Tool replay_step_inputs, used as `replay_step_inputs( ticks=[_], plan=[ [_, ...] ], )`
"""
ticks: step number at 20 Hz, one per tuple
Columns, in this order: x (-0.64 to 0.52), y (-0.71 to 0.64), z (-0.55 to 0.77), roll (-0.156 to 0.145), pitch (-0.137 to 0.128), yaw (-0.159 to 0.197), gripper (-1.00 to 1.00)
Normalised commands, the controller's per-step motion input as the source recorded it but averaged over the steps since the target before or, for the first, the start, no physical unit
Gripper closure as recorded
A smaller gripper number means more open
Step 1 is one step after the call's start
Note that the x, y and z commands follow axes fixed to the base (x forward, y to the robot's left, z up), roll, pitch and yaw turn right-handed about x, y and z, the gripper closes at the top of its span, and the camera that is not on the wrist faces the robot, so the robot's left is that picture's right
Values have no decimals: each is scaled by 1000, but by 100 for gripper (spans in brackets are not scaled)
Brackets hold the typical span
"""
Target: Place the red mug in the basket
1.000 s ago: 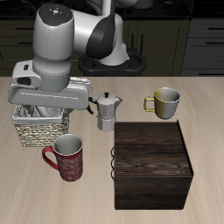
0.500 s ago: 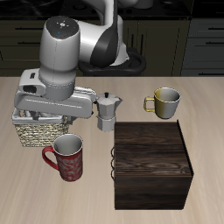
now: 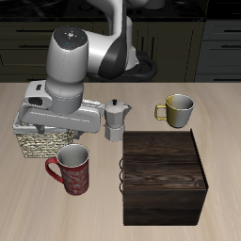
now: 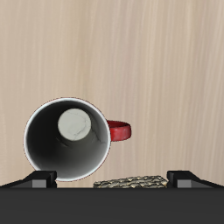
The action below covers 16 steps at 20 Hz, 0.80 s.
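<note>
The red mug stands upright near the table's front edge, handle pointing away from the dark wooden box. The wrist view looks straight down into its grey-white inside, with the red handle to one side. The wicker basket sits just behind the mug, partly hidden by my arm; a strip of its weave shows in the wrist view. My gripper hangs above the basket and mug, open and empty, its fingertips wide apart.
A silver moka pot stands beside the basket. A shiny yellow-olive mug is farther along the back. A dark wooden box sits close beside the red mug.
My arm has shifted a little towards the table's front and the moka pot's side, and now stands more over the mug. The mug and basket have not moved.
</note>
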Motion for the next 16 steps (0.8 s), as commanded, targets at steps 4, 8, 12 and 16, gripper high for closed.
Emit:
replay_step_inputs(
  ticks=[4, 8, 12, 16],
  plan=[
    [2, -51, -370, -18, 18, -28, -100],
    [40, -47, -283, 0, 34, -38, -100],
    [12, -60, -302, -17, 37, -28, -100],
    [44, -49, -319, 1, 47, -40, -100]
  ],
)
